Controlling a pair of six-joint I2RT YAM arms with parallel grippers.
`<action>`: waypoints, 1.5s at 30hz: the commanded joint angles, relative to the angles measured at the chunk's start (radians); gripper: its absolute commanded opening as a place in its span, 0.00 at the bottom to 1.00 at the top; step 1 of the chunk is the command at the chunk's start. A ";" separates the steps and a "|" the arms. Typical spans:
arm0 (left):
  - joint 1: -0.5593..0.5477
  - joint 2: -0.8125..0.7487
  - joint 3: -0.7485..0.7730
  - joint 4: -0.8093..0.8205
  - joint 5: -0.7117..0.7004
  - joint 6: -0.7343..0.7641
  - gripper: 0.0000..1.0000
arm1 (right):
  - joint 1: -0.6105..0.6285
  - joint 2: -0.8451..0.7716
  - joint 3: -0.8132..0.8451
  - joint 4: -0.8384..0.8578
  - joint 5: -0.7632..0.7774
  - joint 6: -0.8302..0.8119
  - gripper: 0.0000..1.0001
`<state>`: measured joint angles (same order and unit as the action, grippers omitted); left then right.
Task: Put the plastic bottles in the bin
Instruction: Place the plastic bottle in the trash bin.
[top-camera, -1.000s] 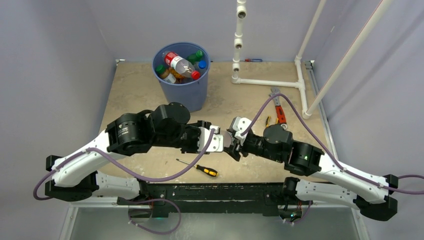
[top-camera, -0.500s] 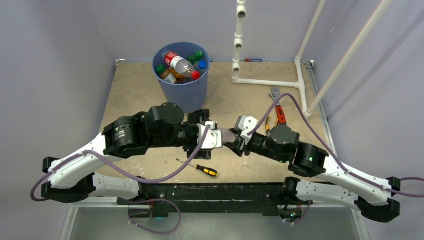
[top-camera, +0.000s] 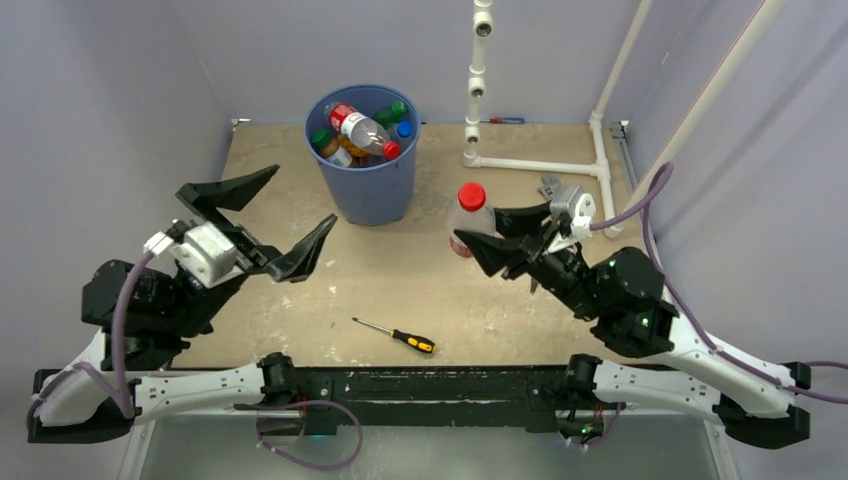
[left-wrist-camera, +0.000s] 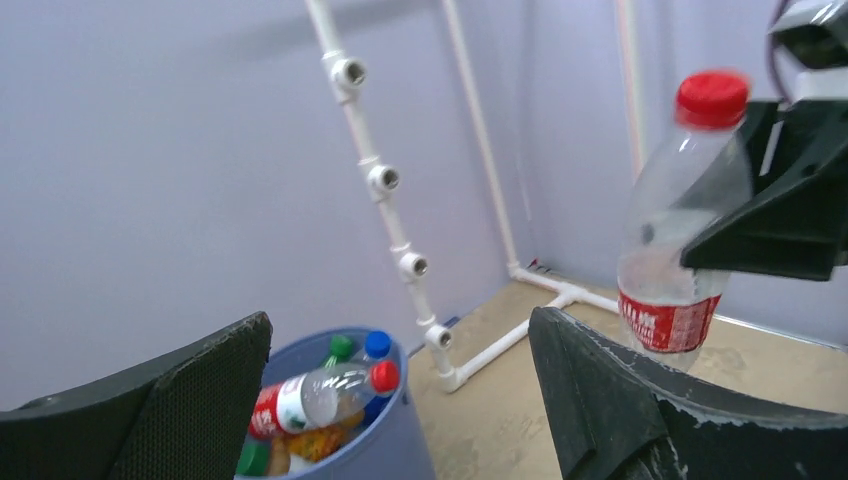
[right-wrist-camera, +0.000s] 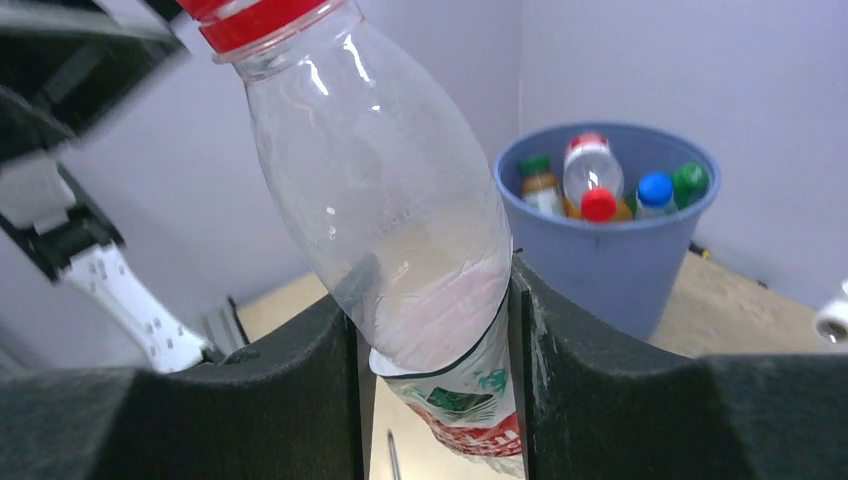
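Note:
My right gripper (top-camera: 492, 229) is shut on a clear plastic bottle (top-camera: 470, 217) with a red cap and red label, held upright above the table right of the bin. The same bottle (right-wrist-camera: 400, 230) fills the right wrist view, squeezed between both jaws. It also shows at the right of the left wrist view as a raised bottle (left-wrist-camera: 680, 230). The blue bin (top-camera: 363, 170) stands at the back centre and holds several bottles (top-camera: 362, 131). My left gripper (top-camera: 268, 217) hangs wide open and empty over the table's left side, left of the bin (left-wrist-camera: 400, 440).
A yellow-and-black screwdriver (top-camera: 397, 336) lies near the front edge. White pipework (top-camera: 530, 165) runs along the back right, with an upright fitting (top-camera: 476, 80). A red-handled tool is partly hidden behind my right arm.
The left gripper let go of the bottle, opened wide and swung back left. The right gripper closed on the bottle and lifted it almost straight up.

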<state>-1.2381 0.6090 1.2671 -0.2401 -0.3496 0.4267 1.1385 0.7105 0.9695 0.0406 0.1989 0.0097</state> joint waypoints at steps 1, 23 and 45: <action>-0.003 0.025 -0.131 0.139 -0.308 -0.036 0.99 | 0.001 0.149 0.096 0.316 0.115 0.038 0.40; -0.003 -0.468 -0.522 0.395 -0.790 -0.137 0.99 | -0.247 1.051 0.669 0.675 -0.099 0.155 0.38; -0.003 -0.387 -0.561 0.348 -0.815 -0.184 0.99 | -0.290 1.313 0.815 0.567 -0.111 0.194 0.41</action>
<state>-1.2381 0.2081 0.7158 0.1078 -1.1610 0.2665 0.8547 2.0617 1.7779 0.5735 0.1085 0.1837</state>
